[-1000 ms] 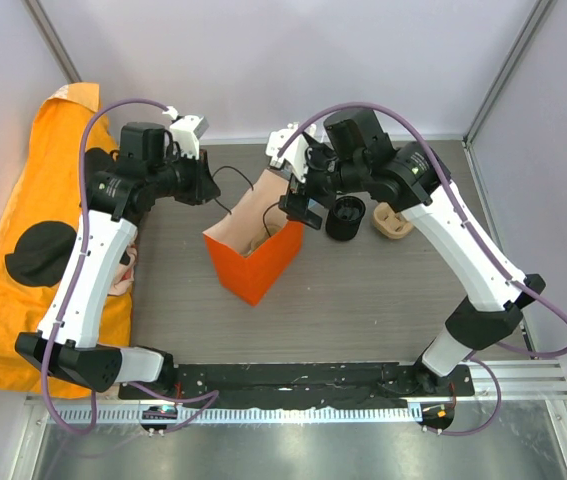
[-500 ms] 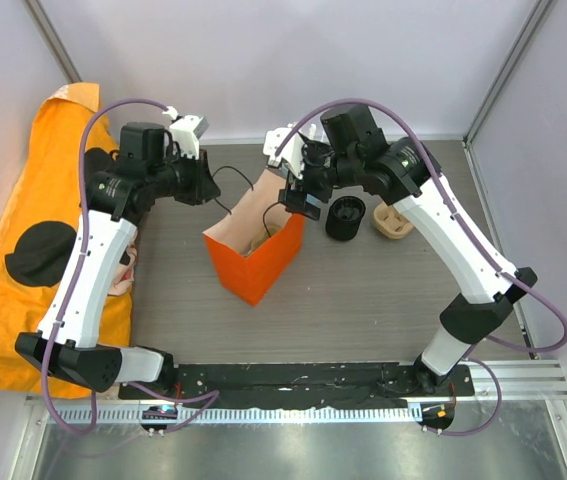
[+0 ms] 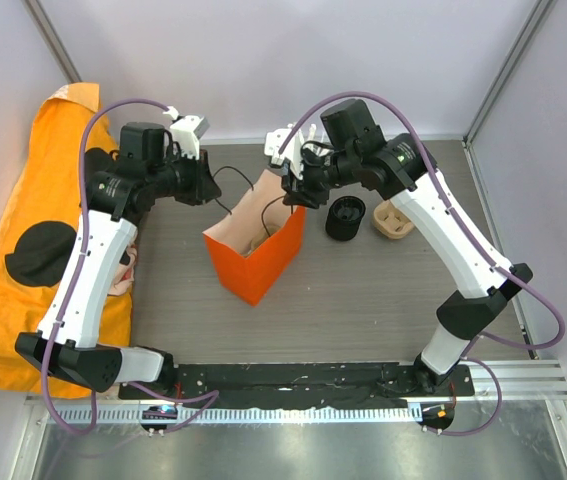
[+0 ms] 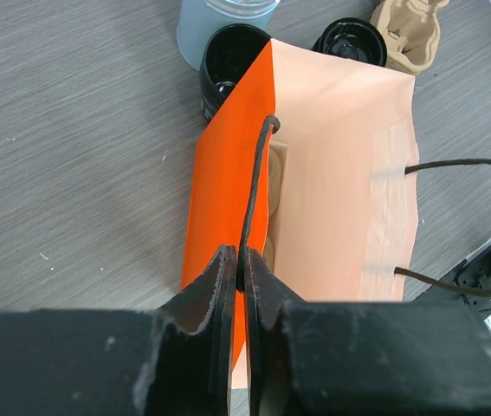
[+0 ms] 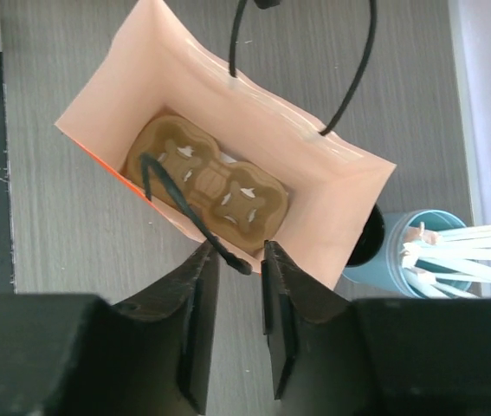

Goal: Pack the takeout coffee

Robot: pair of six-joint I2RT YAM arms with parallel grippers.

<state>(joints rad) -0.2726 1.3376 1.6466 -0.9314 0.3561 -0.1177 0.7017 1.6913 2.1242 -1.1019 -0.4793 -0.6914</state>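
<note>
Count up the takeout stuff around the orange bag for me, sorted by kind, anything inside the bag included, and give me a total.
Orange paper bag: 1
Pulp cup carriers: 2, one inside the bag, one outside
Black cups: 2
Blue cup: 1
Total: 6

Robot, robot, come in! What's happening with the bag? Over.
Left gripper shut on one bag handle. Right gripper open around the other handle. Cup tray inside bag; black cup outside. Nothing blocking.
</note>
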